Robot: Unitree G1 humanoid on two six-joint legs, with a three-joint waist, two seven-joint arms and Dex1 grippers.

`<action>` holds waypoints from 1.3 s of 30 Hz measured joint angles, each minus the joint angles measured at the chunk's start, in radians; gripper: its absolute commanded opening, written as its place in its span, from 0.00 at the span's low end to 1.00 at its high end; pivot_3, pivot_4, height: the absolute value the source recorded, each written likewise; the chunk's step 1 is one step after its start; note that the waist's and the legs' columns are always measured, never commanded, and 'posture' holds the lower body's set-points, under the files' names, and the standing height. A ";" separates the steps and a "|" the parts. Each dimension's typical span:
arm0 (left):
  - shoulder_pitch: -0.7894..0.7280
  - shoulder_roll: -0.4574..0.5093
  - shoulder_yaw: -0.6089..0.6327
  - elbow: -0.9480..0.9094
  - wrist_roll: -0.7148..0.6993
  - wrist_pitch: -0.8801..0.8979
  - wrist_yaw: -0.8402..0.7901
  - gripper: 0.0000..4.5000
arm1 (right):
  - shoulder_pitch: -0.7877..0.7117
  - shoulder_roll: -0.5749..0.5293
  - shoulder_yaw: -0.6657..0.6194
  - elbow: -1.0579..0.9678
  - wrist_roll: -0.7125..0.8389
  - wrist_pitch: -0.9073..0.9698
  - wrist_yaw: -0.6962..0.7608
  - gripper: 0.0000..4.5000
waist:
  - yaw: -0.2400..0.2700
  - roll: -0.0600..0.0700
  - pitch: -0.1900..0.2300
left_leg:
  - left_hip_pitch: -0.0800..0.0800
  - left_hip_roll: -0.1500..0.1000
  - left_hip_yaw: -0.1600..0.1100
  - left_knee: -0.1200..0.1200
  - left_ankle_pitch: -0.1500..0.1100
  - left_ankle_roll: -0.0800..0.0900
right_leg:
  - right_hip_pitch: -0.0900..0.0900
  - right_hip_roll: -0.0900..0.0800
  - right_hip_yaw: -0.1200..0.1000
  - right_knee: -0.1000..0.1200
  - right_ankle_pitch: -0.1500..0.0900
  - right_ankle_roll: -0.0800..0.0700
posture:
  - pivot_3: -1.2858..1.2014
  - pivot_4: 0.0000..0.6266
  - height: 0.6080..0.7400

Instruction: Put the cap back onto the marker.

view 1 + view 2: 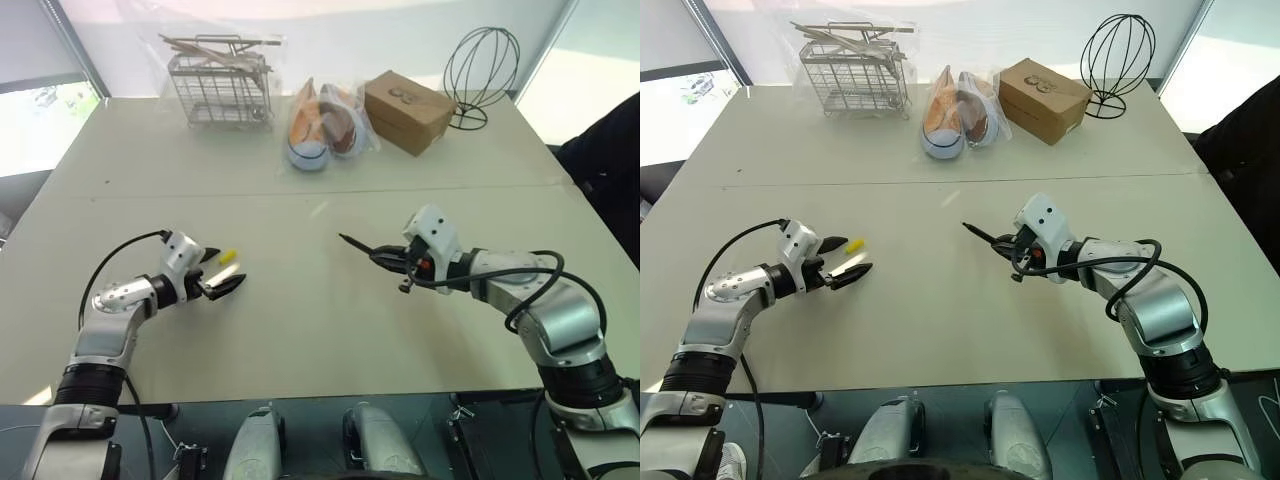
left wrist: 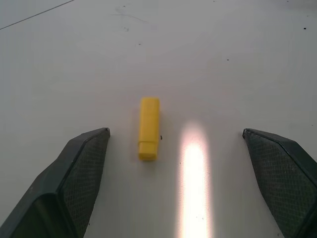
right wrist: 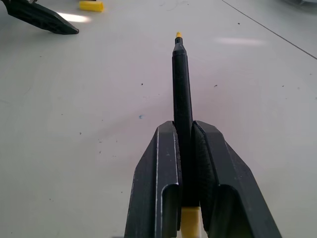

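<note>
The cap [image 2: 148, 128] is a small yellow piece lying flat on the white table, between the fingertips of my left gripper [image 2: 176, 132] and a little ahead of them. That gripper [image 1: 222, 272] is open wide, low over the table, and touches nothing. To the right, my right gripper [image 1: 385, 259] is shut on the marker [image 3: 182, 79], a thin black stick. The marker [image 1: 358, 246] juts out toward the left arm, above the table. Its small yellow tip [image 3: 178, 35] is bare. In the right wrist view the cap [image 3: 91, 5] lies far ahead beside a left finger [image 3: 42, 19].
At the table's far side stand a wire basket [image 1: 220, 85], a pair of shoes in a bag [image 1: 322, 125], a cardboard box [image 1: 408, 110] and a black wire sphere stand [image 1: 480, 65]. A seam [image 1: 300, 193] crosses the table. A dark-clothed person [image 1: 610, 160] is at the right edge.
</note>
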 measured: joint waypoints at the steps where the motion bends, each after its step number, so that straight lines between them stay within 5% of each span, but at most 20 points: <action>1: 0.001 0.000 0.001 -0.003 -0.001 0.005 0.001 0.94 | 0.000 0.000 0.000 0.000 0.000 0.000 -0.001 0.00 | 0.000 0.000 0.000 | 0.000 0.000 0.000 0.000 0.000 0.000 | 0.000 0.000 0.000 0.000 0.000 0.000 | 0.52 0.24 1.00; 3: 0.004 0.000 0.002 -0.015 -0.004 0.022 0.005 0.80 | 0.000 0.000 0.000 0.000 0.001 0.000 -0.005 0.00 | 0.000 0.000 0.000 | 0.000 0.000 0.000 0.000 0.000 0.000 | -0.001 0.000 0.000 0.001 0.000 0.000 | 0.52 0.24 1.00; 10: 0.007 0.007 0.010 -0.021 -0.007 0.040 0.006 0.01 | 0.000 0.001 0.000 0.000 0.014 0.000 -0.017 0.00 | 0.000 0.000 0.000 | 0.000 0.000 0.000 0.001 0.000 0.000 | -0.002 0.000 0.000 0.004 0.000 0.000 | 0.52 0.24 1.00; 25: 0.041 0.055 -0.014 -0.215 0.016 -0.033 -0.072 0.01 | -0.003 -0.057 0.064 -0.046 0.005 -0.049 0.046 0.00 | 0.000 -0.001 0.000 | -0.001 0.000 0.000 0.001 0.000 0.000 | -0.003 0.000 0.000 0.004 0.000 0.000 | 0.52 0.24 1.00; 39: 0.071 0.042 -0.101 -0.197 0.172 -0.465 -0.065 0.01 | -0.014 -0.099 0.250 -0.072 -0.233 -0.309 0.073 0.00 | 0.002 -0.001 0.000 | -0.002 0.000 0.001 0.001 0.000 0.000 | -0.004 0.000 0.000 0.004 0.000 -0.001 | 0.52 0.24 1.00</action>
